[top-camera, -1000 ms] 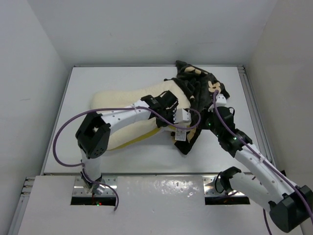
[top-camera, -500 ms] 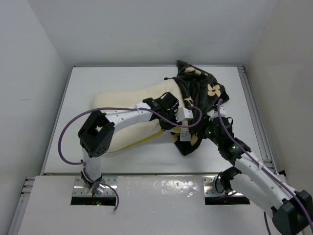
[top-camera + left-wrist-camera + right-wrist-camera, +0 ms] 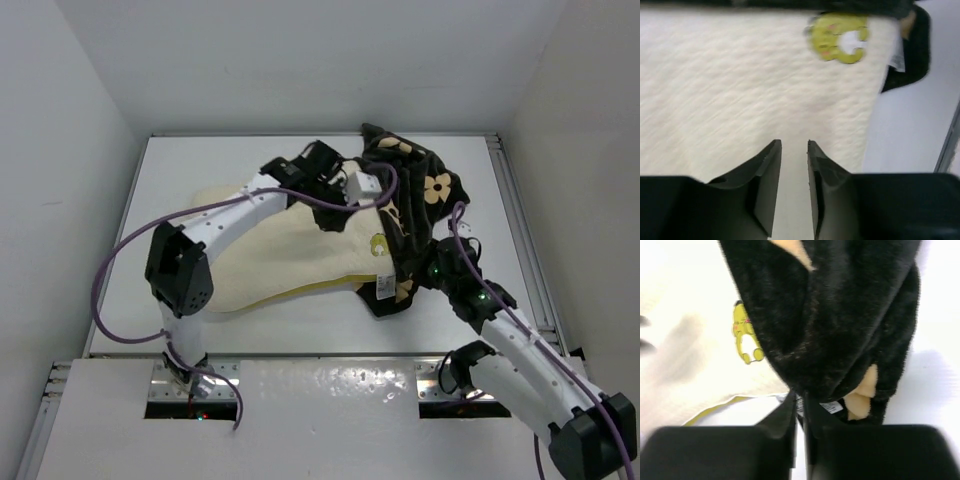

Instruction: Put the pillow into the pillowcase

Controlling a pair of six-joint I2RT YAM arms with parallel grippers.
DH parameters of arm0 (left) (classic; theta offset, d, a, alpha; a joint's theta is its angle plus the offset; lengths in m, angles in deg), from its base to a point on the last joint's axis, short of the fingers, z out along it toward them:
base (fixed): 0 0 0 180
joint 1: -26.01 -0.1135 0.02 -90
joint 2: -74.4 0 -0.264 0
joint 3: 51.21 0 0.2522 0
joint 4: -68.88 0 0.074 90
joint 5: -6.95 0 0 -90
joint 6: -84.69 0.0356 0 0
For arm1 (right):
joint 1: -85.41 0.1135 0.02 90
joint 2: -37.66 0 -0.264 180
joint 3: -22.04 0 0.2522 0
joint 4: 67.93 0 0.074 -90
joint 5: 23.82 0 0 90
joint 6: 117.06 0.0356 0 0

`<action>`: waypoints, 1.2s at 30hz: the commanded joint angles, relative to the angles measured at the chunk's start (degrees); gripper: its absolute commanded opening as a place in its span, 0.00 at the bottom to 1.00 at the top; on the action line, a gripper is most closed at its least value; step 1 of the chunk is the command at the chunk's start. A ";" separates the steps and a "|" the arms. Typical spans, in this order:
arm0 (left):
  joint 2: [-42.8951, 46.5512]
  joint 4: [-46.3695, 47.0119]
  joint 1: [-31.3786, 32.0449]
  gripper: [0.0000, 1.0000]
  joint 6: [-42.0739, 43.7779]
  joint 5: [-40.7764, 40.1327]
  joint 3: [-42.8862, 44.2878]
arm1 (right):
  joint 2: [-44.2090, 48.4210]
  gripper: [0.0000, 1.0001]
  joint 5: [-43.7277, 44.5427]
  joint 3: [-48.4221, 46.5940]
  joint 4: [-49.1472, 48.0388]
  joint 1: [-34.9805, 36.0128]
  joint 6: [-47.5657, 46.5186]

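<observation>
pillow (image 3: 290,255) laid flat on table (image 3: 200,160) | pillowcase (image 3: 415,190) bunched over pillow's right end | left gripper (image 3: 794,145) held above pillow, slightly parted, empty | right gripper (image 3: 799,397) at pillow's near-right corner, nearly closed at pillowcase hem; grip cannot be told

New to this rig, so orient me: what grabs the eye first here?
A big cream pillow sprawls across the middle of the table, its right end covered by a black, flower-printed pillowcase bunched at the far right. The left gripper hovers open above the pillow near its yellow logo; the right gripper touches the pillowcase's near hem.
</observation>
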 commanded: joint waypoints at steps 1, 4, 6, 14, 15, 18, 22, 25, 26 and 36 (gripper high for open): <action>4.82 -0.76 -6.02 0.15 -2.74 -3.04 2.84 | -3.35 0.02 -0.10 -1.84 1.83 -0.37 2.15; 4.56 6.26 -11.91 0.31 -6.17 -15.00 1.35 | -5.64 0.70 -1.51 -1.84 -0.53 0.24 4.26; 3.69 10.40 -15.34 0.67 -8.20 -20.52 1.35 | -7.23 0.98 -0.73 -2.27 -2.21 1.29 6.19; -7.80 19.38 -30.81 0.90 -4.60 -22.87 1.52 | -19.42 0.99 5.42 -4.29 -9.77 4.11 14.20; -9.57 18.85 -31.78 0.90 -4.51 -22.06 2.13 | -21.02 0.99 5.43 -4.64 -10.21 4.11 14.55; -13.54 16.13 -34.07 0.90 -2.85 -17.94 1.18 | -25.85 0.92 6.48 -5.70 -13.10 3.76 15.25; -10.04 21.72 -33.73 0.88 2.95 -16.17 -11.72 | -30.34 0.44 9.28 -10.43 -14.26 0.78 12.98; -7.22 18.52 -32.33 0.71 7.60 -10.91 -18.42 | -35.69 0.29 8.68 -17.46 -12.33 -2.56 7.88; -6.26 16.41 -31.89 0.67 8.57 -7.93 -19.04 | -37.45 0.27 7.90 -19.66 -11.71 -3.27 6.22; 7.46 11.03 -15.22 0.62 8.33 5.01 -32.39 | -60.13 0.39 -1.68 -48.84 -4.77 -10.74 -9.77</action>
